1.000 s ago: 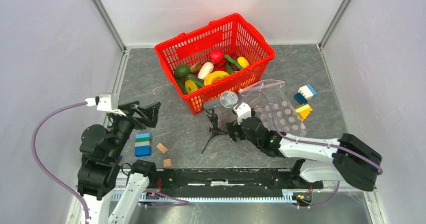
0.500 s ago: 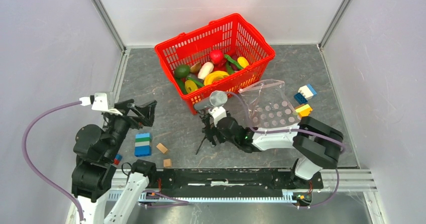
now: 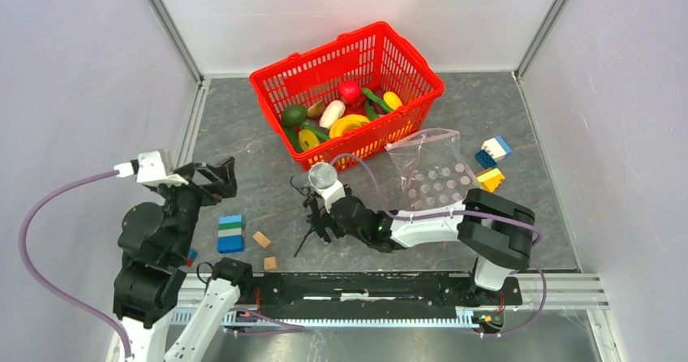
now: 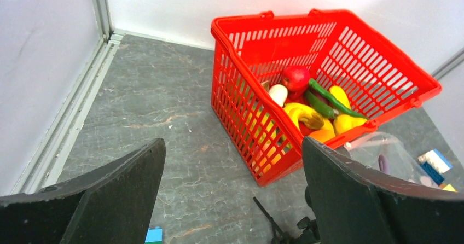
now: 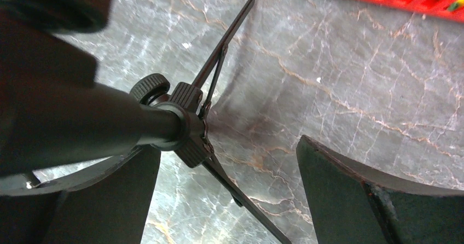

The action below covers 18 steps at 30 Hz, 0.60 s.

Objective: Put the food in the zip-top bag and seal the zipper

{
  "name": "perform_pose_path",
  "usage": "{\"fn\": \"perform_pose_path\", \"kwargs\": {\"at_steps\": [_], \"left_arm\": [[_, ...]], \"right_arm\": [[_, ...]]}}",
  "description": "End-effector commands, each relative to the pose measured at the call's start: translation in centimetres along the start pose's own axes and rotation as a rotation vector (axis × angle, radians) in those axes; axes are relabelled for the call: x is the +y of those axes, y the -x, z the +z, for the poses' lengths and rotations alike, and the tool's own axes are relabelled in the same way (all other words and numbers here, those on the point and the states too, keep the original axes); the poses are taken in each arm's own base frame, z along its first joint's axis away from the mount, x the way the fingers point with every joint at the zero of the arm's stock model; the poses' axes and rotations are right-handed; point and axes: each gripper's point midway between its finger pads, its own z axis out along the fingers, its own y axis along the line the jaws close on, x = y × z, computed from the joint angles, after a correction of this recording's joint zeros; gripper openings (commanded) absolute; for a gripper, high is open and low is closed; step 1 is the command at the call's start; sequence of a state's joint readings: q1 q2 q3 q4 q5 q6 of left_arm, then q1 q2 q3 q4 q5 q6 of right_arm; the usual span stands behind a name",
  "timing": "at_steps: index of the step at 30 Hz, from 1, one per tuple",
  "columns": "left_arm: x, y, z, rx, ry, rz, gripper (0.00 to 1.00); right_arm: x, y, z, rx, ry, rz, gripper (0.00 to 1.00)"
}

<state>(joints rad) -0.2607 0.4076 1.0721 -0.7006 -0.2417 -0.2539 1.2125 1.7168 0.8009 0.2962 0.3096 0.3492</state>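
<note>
The food [image 3: 341,114], glossy toy fruit and vegetables in red, yellow, green and white, lies in the red mesh basket [image 3: 284,74]; the left wrist view shows the food [image 4: 306,110] from the side. The clear dotted zip-top bag [image 3: 434,179] lies right of the basket, its zipper [image 3: 422,139] along the far edge. A corner of the bag [image 4: 383,156] shows in the left wrist view. My left gripper [image 3: 221,177] hovers open at the left, empty, its midpoint [image 4: 232,200] aimed at the basket. My right gripper [image 3: 318,216] is open, low over the floor [image 5: 227,200], well left of the bag.
A small microphone [image 3: 322,175] on a black tripod [image 5: 186,123] stands between the right gripper's fingers, its hub against the left finger. A blue, green and white brick stack [image 3: 230,234] and two wooden cubes [image 3: 261,239] lie near the left arm. More bricks [image 3: 491,163] sit right of the bag.
My right arm has swung left off the bag, and the microphone tripod has shifted left with it. The left gripper has drawn back slightly to the left.
</note>
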Motion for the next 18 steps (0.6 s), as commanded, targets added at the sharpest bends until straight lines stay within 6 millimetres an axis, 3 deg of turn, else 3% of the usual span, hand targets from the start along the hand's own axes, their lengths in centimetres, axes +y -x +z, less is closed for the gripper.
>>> {"fn": "perform_pose_path", "kwargs": {"at_steps": [1, 6, 10, 14, 18], "left_arm": [[0.5, 1.5, -0.9, -0.088, 0.032, -0.102, 1.00], [-0.6, 0.1, -1.2, -0.002, -0.024, -0.112, 1.00], [-0.7, -2.0, -1.9, 0.085, -0.048, -0.087, 1.00], [-2.3, -3.1, -2.7, 0.119, -0.149, -0.097, 1.00], [-3.0, -4.2, -3.3, 0.167, -0.199, -0.087, 1.00]], "right_arm": [[1.4, 3.9, -0.1, -0.093, -0.002, 0.014, 0.98], [2.8, 3.4, -1.7, -0.090, 0.075, 0.013, 0.98], [1.6, 3.7, -3.0, -0.118, 0.036, 0.025, 0.98], [1.1, 4.2, -4.6, -0.142, 0.041, 0.031, 0.98], [-0.2, 3.5, -6.5, -0.174, 0.022, 0.091, 0.98]]}}
